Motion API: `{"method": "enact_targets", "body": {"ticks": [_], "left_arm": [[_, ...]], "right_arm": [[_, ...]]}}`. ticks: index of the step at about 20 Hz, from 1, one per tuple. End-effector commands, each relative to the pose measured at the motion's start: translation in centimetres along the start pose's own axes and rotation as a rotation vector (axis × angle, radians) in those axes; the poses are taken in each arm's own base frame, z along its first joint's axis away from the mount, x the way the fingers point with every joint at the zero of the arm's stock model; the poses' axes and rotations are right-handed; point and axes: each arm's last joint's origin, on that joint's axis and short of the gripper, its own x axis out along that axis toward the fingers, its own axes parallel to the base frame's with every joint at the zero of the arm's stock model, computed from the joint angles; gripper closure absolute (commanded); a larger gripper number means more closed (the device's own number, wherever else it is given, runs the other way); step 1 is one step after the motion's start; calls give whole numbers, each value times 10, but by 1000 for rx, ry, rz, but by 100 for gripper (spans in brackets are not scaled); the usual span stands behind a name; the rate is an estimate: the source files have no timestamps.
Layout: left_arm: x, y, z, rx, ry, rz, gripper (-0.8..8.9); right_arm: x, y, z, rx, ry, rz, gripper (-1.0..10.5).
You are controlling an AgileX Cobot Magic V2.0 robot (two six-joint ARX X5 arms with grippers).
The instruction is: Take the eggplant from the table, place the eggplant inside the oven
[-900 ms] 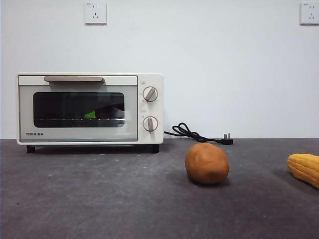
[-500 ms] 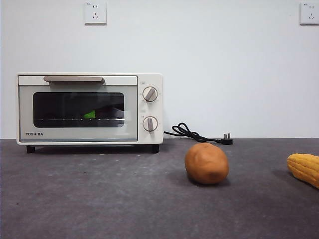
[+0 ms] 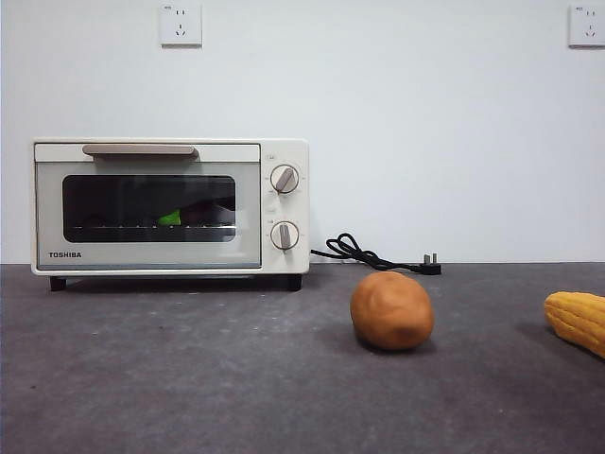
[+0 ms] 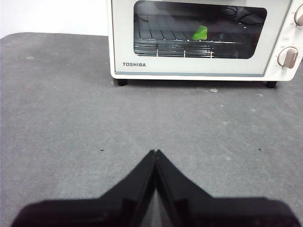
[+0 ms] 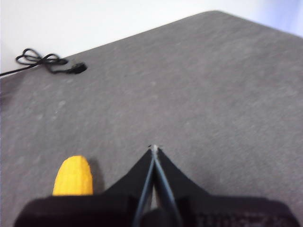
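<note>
The eggplant [image 3: 194, 216] lies inside the cream-white oven [image 3: 284, 151] on its rack, its green stem cap [image 4: 200, 32] showing through the dark glass. The oven door is closed, its beige handle [image 3: 139, 149] along the top. My left gripper [image 4: 155, 152] is shut and empty above the grey table [image 4: 71, 118], some way in front of the oven. Over bare table beside the corn, my right gripper [image 5: 154, 148] is shut and holds nothing. Neither arm appears in the front view.
A round brown potato [image 3: 391, 310] sits mid-table right of the oven. A yellow corn cob [image 3: 577, 320] lies at the right edge, also seen as the corn cob [image 5: 72, 176] near my right gripper. The oven's black cord and plug [image 3: 378, 255] trail along the wall.
</note>
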Motion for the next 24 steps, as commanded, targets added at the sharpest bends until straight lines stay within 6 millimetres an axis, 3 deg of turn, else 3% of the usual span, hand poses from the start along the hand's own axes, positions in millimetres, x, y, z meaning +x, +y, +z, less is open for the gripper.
{"method": "enact_targets", "body": {"ticks": [1, 11, 24], "left_arm": [[1, 1, -2, -11, 1, 7, 817], [1, 1, -2, -11, 1, 7, 818], [1, 1, -2, -11, 1, 7, 817]], "right_arm": [[2, 0, -5, -12, 7, 29, 946], [2, 6, -6, -183, 22, 231, 946], [2, 6, -6, -215, 19, 252, 946]]}}
